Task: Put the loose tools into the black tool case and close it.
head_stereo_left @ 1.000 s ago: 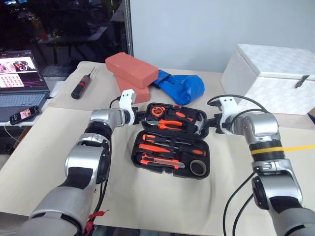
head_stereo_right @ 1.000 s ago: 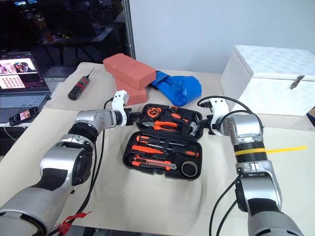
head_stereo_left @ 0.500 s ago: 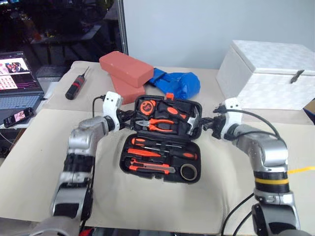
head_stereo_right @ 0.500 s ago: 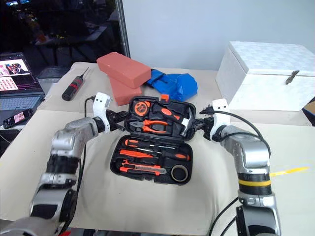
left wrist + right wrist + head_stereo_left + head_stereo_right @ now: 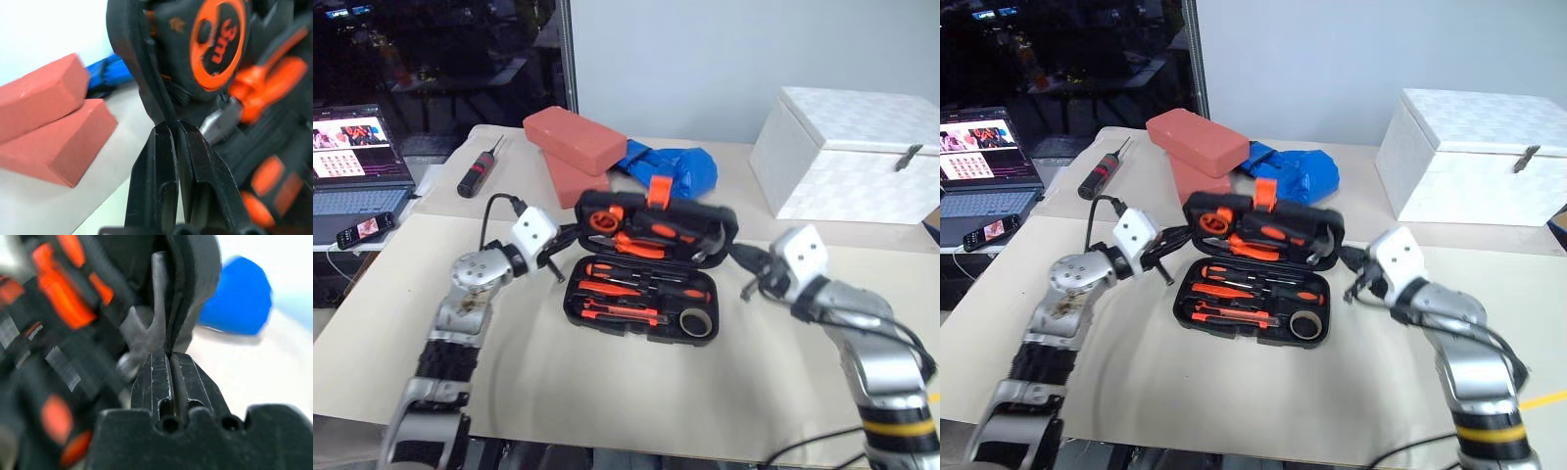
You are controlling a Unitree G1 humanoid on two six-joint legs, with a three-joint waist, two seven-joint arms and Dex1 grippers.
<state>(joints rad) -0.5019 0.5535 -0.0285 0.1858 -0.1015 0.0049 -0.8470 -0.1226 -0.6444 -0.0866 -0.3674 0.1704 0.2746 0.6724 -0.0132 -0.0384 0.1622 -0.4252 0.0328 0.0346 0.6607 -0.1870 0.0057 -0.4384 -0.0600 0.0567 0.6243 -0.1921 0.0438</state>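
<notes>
The black tool case (image 5: 572, 300) lies open in the middle of the table. Its lid (image 5: 690, 213), with the orange latch (image 5: 660, 189) on top, stands tilted up over the base. Slim screwdrivers (image 5: 646, 280), the utility knife (image 5: 625, 313) and the grey tape roll (image 5: 696, 323) lie in the base's recesses. Pliers (image 5: 631, 241) and a tape measure (image 5: 217, 46) sit in the lid. My left gripper (image 5: 570, 236) is shut on the lid's left rim (image 5: 146, 93). At the opposite side, beside the hammer head (image 5: 139, 330), my right gripper (image 5: 736, 254) is shut on the lid's rim.
Two red bricks (image 5: 576, 138) and a blue boxing glove lie just behind the case. A white box (image 5: 847, 152) stands at the back right. A black tool with a red band (image 5: 477, 175) lies at the back left, with a laptop (image 5: 352, 162) and phone (image 5: 362, 228) beyond the table's left edge.
The lid lay flat open a second ago and now stands tilted up over the base. Both grippers came back toward me with the lid's sides, and both wrists rolled.
</notes>
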